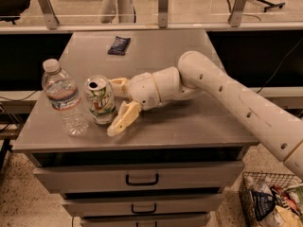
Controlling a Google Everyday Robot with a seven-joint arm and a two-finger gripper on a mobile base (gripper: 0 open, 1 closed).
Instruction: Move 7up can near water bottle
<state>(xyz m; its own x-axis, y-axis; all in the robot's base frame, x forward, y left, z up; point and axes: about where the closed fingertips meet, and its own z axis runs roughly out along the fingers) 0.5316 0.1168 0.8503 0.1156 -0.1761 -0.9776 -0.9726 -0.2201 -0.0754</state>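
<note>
The 7up can, silver-white with green lettering, stands upright on the grey cabinet top. It is just right of the water bottle, a clear bottle with a white cap and a label band. Can and bottle are almost touching. My gripper is at the can's right side, with the jaws spread wide. One cream finger lies in front of the can and the other finger is behind it. Neither finger presses the can.
A flat dark-blue snack packet lies at the back of the top. Drawers sit below the front edge. A wire basket of packets stands on the floor at the right. A rail with posts runs behind.
</note>
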